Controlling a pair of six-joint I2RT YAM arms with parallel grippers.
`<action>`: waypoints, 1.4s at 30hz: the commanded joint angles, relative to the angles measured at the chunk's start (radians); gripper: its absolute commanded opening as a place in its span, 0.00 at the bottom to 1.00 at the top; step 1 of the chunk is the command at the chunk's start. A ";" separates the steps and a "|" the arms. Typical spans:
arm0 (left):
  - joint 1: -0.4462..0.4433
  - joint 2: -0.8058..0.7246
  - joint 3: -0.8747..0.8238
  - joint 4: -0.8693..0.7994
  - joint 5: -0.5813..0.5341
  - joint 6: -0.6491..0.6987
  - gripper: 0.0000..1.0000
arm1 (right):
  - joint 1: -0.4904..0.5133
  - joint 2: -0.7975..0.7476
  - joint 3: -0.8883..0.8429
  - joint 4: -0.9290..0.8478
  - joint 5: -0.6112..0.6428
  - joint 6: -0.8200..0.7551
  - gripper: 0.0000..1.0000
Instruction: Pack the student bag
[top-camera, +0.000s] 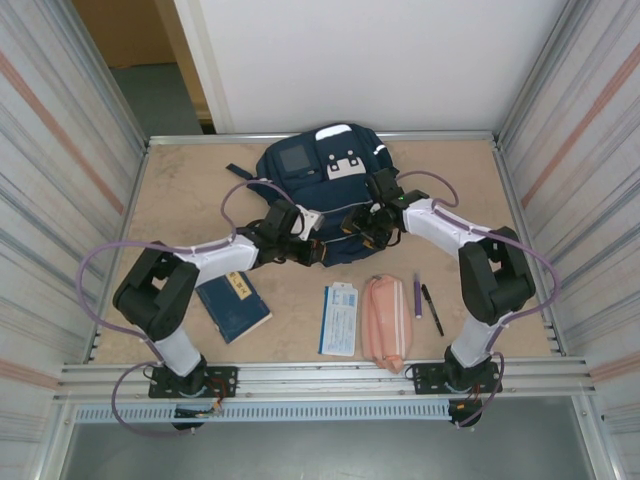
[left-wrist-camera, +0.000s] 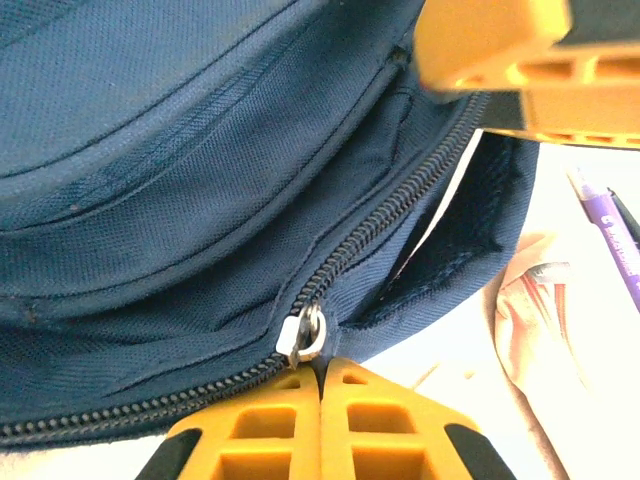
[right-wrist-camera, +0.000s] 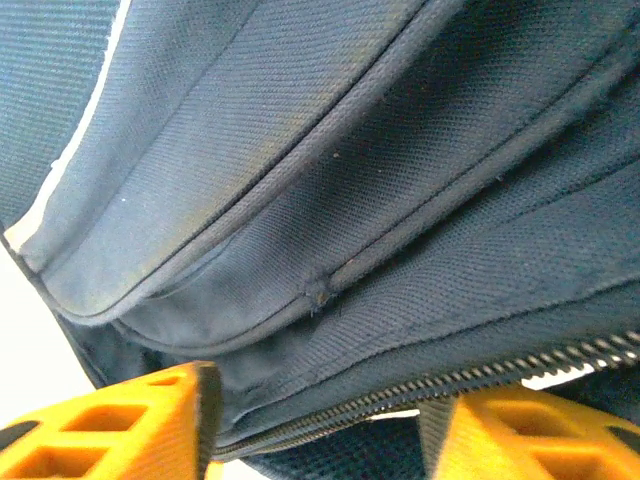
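Top view: a pale wooden desk (top-camera: 180, 200) lay between ribbed metal walls. One bag (top-camera: 300, 190) sat flat at the far middle of it, rounded and made of navy fabric, with a grey square patch, a white patch and a white strip at its top. Two white-sleeved arms reached in to its near edge. The left claw (top-camera: 315, 250) and right claw (top-camera: 362, 238) were close together there, both over the fabric. Nearer the arms lay five loose things: one dark blue book (top-camera: 233, 305), one white and blue booklet (top-camera: 340, 320), one soft pink pouch (top-camera: 385, 322), one purple pen (top-camera: 417, 297) and one black pen (top-camera: 432, 309).

Left wrist view: coarse woven navy cloth ran in curved, stitched seams. A black toothed zip (left-wrist-camera: 400, 205) crossed it on a slant and gaped open at the upper right. The left claw's two ribbed yellow fingers were clenched tight together. Their tips touched the silver metal pull (left-wrist-camera: 302, 338). Whether they pinched it could not be told. Another yellow finger sat at the top right. The pouch and purple pen lay blurred at the right.

Right wrist view: the same navy weave showed piped seams, a white edge at the left and the zip teeth low down. The right claw was released, its yellow fingers standing well apart with the bag's zip edge between them.
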 joint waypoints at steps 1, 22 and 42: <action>0.036 -0.072 -0.040 0.030 0.043 -0.019 0.00 | 0.004 0.025 0.023 0.006 0.054 0.042 0.43; -0.160 -0.005 0.129 -0.138 -0.448 -0.390 0.55 | 0.000 0.014 -0.012 0.075 -0.024 0.023 0.49; -0.253 0.191 0.387 -0.537 -0.845 -0.720 0.39 | -0.042 -0.021 -0.061 0.119 -0.081 -0.014 0.49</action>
